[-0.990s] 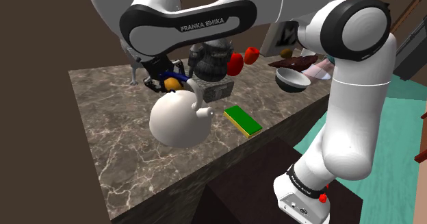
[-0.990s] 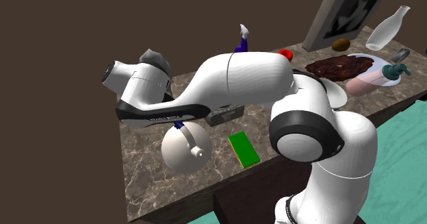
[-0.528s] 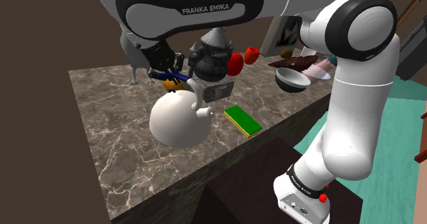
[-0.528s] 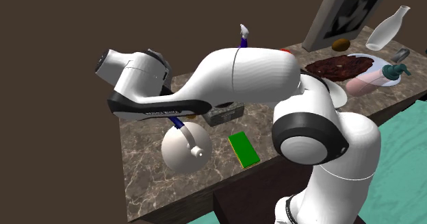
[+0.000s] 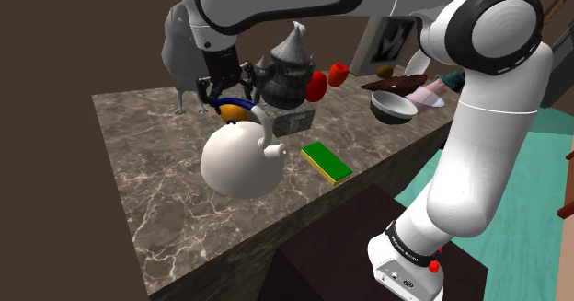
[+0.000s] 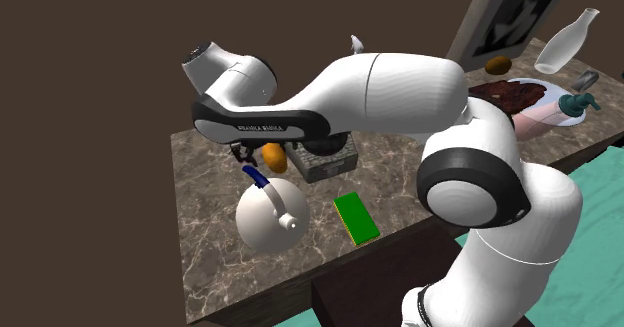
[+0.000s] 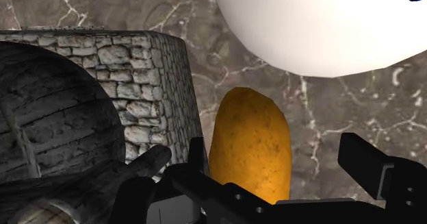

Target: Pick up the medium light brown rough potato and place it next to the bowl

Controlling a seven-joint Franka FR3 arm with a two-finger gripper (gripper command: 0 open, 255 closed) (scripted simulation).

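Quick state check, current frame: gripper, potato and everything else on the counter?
Orange-brown rough potato: lying on the marble counter, not gripped.
All-black two-finger gripper: open, straddling the potato.
White round teapot: upright beside the potato.
Grey stone tower model: upright.
Flat green block: lying flat.
Grey bowl: upright.

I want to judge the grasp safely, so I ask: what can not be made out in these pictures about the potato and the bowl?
Wrist view: the body of the gripper hides the near end of the potato; whether a finger touches it cannot be told.
Shoulder view: the white teapot covers the lower part of the potato.
Shoulder view: the arm cuts off part of the table beside the bowl.
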